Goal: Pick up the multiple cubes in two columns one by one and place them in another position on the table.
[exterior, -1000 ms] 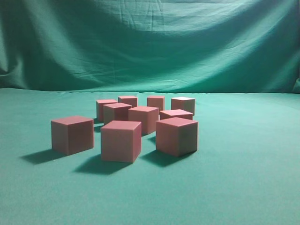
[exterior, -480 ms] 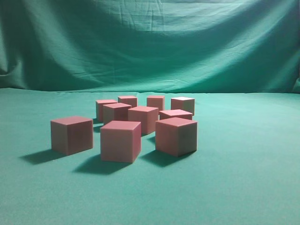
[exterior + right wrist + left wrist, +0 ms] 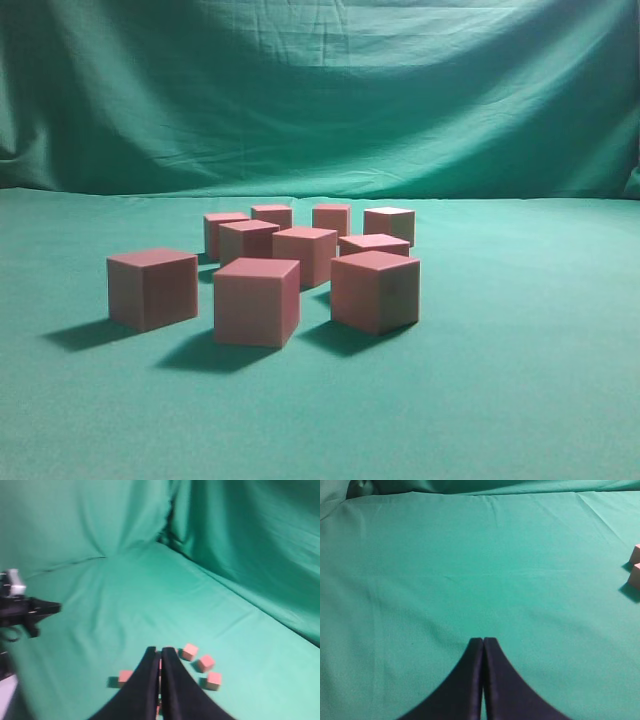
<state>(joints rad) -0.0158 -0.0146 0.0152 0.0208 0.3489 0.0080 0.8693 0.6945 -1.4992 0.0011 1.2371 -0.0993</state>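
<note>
Cubes (image 3: pixel 300 265) sat clustered near centre of the table (image 3: pixel 520 380) in the exterior view, ten counted, rows loose rather than two clean columns; one stray cube (image 3: pixel 152 288) stood off at 9 o'clock of the front pair, near but not touching. No arm showed in that view. Right gripper (image 3: pixel 161 651) hung high over the table, jaws pressed together, empty, touching nothing; the cubes (image 3: pixel 200 665) lay below and just past its tip, spread from about 3 o'clock round to 8 o'clock, a few partly hidden behind the jaws. Right wrist view was blurred, so exact count there couldn't be told. Left gripper (image 3: pixel 483 641) was also shut and empty, low over bare cloth, with only two cube edges (image 3: pixel 635 567) peeking in at 3 o'clock at the frame border, well apart from it. Left arm (image 3: pixel 25 611) showed in the right wrist view at 9 o'clock, away from the pile. Judgement: right arm looked nearer and better lined up, cubes almost straight under it; it would need to open the jaws and drop down on one outer cube. Cubes have no long axis, so jaws only need squaring to a pair of faces; tight spacing in the back rows could cause knocks.
</note>
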